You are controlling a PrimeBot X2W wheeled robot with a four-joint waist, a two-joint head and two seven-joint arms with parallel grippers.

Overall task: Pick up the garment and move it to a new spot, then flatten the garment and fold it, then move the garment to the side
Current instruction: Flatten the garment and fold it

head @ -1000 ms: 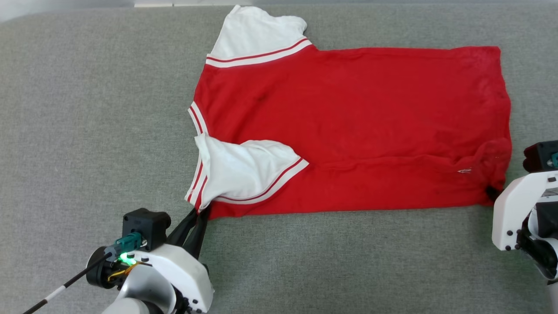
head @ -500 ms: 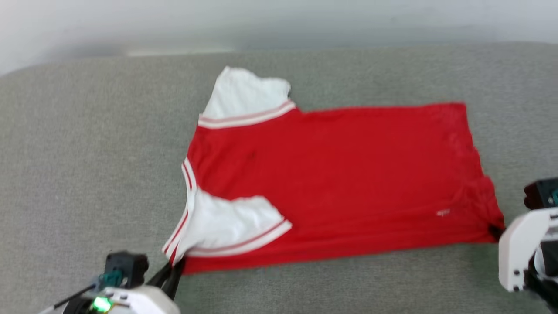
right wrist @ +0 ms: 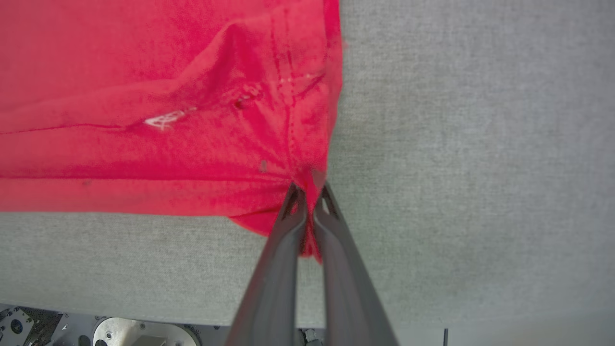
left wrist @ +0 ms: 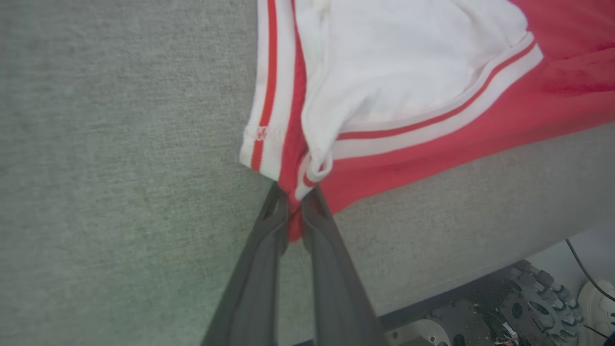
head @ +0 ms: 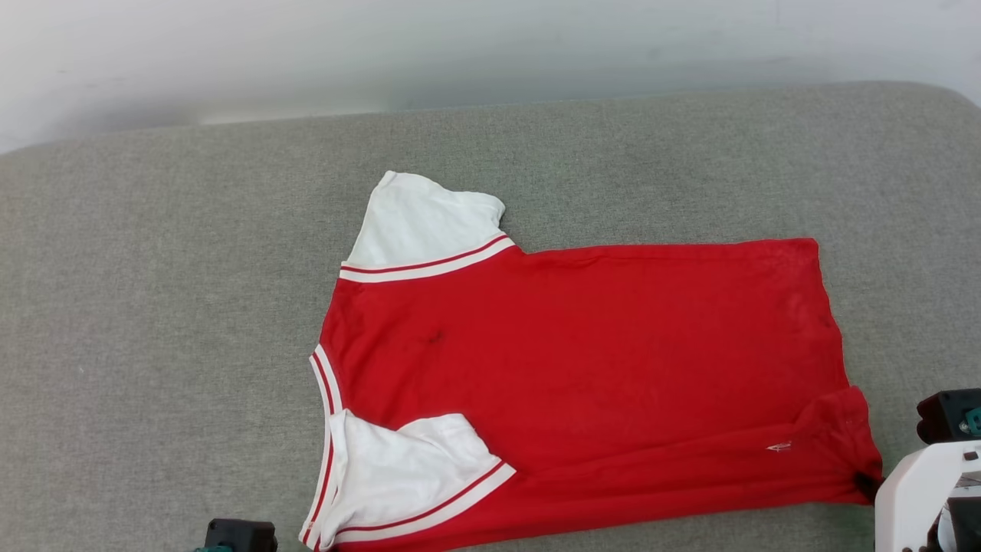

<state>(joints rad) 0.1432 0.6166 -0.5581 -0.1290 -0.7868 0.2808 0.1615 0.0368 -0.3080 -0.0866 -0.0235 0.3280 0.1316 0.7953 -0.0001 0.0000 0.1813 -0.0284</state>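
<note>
You have one garment (head: 582,383), and it lies spread over the middle and lower right of the head view on the grey padded surface (head: 153,307). Its red body is mostly flat. Of its two sleeves, one white sleeve (head: 425,218) lies open at the shirt's upper left, and the other is turned in over the red at the lower left.

Both of your grippers are holding cloth. The left gripper (left wrist: 294,202) is clamped on the corner below the turned-in sleeve, at the centre of the left wrist view. The right gripper (right wrist: 310,192) is pinched tight on the hem corner, at the centre of the right wrist view, where the fabric bunches.

I judge the garment placed and largely flattened. You have yet to finish folding the shirt and move it aside.
</note>
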